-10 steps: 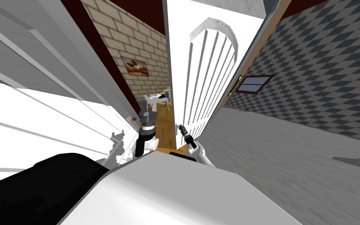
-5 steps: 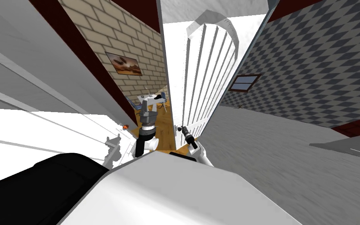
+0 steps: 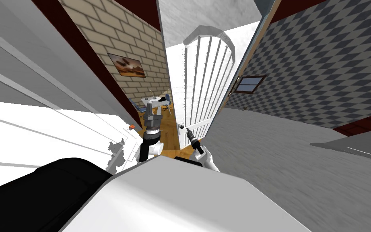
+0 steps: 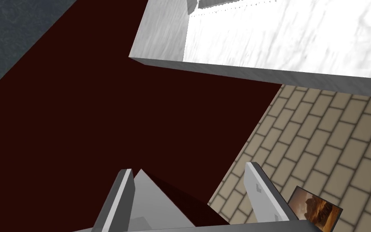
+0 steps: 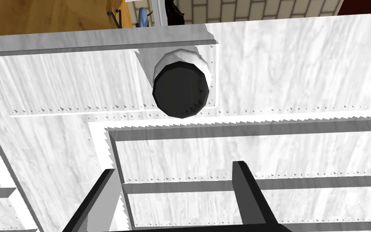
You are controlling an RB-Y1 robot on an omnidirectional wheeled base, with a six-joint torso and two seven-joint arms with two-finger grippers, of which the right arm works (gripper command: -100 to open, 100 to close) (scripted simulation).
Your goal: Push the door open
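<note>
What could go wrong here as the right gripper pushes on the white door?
The right gripper, open, sits close by the dark knob. A thin finger could slide across the door panel's ridges and snag on it. The left gripper stands raised in the narrow gap by the door's edge, near the dark red wall. Driving forward might clip it.

"What's the left arm (image 3: 143, 151) made of?"

"A black tube, a white rounded knuckle, then a ribbed black-and-white collar and a grey box. The left pincer (image 4: 188, 168) has two flat, pale grey blades, one with small dark notches."

"And the other?"

"The right arm (image 3: 207, 158) is white, turning slim and dark at the right pincer (image 3: 188, 129)."
</note>
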